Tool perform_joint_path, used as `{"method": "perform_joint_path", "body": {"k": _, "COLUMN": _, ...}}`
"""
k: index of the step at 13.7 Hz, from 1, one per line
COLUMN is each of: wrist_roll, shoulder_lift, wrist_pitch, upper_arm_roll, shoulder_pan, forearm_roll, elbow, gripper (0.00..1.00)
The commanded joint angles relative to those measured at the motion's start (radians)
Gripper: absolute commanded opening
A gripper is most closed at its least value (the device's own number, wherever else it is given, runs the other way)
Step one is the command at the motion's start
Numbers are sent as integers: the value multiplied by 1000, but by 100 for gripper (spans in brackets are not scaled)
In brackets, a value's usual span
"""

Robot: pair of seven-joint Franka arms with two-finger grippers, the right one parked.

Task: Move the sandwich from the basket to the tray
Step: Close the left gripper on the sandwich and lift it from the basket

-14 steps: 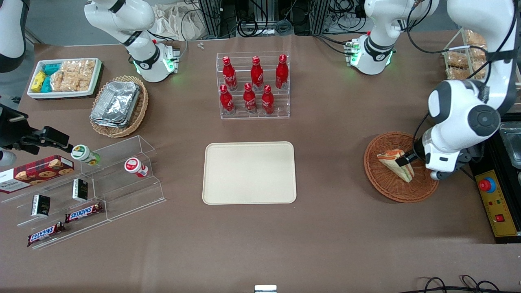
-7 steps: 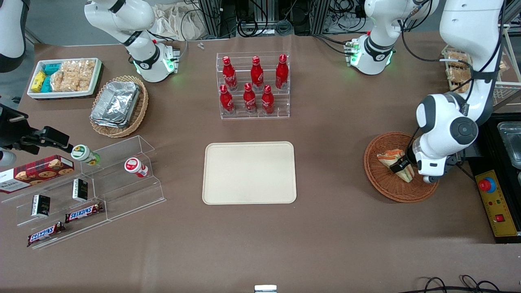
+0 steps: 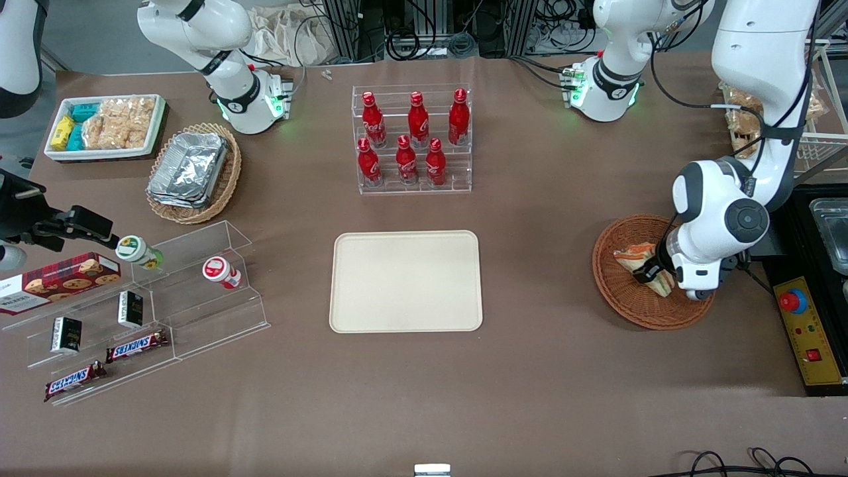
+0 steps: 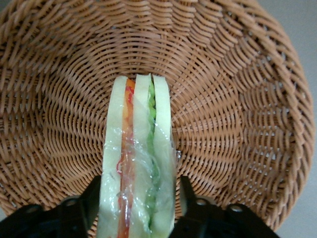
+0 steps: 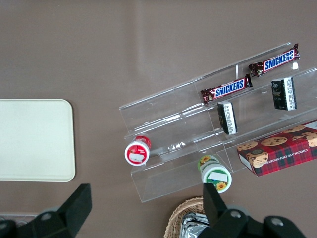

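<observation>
While the sandwich stands on edge in the basket, its white bread and its orange and green layers facing up, the gripper has come down over it, one black finger at each outer slice; the fingers seem to press the wrap, so it looks like a grasp, though the contact itself is partly hidden. From the front, the working arm's black gripper covers the middle of the sandwich, and parts show on both sides of it. The tray lies flat, well apart from the basket, toward the parked arm's end. Farther from the front camera than the tray stands a clear rack of red bottles. Near the parked arm's end sit a tan wicker basket with foil trays and clear shelves with Snickers bars.
</observation>
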Motion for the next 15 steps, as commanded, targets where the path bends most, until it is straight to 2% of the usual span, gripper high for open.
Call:
{"method": "perform_joint_path", "body": {"k": 1, "wrist_roll": -38, "shoulder_lift": -63, "wrist_pitch": -98, "upper_arm_roll": -3, "shoulder_pan": -1, "forearm_roll": 2, "elbow": 22, "gripper": 18}}
{"method": "perform_joint_path", "body": {"k": 6, "wrist_roll": -60, "shoulder_lift": -120, "wrist_pitch": -310, "upper_arm_roll": -7, "shoulder_pan": -3, "forearm_roll": 2, "elbow": 126, "gripper": 16}}
{"method": "perform_joint_path", "body": {"k": 11, "wrist_roll": -60, "shoulder_lift": -124, "wrist_pitch": -631, "upper_arm_roll": -29, "shoulder_pan": -12, "forearm_roll": -14, "elbow": 394, "gripper": 18}}
{"method": "perform_joint_path", "body": {"k": 15, "wrist_roll": -40, "shoulder_lift": -123, "wrist_pitch": -714, "upper_arm_roll": -85, "shoulder_pan": -12, "forearm_roll": -29, "elbow": 519, "gripper": 21}}
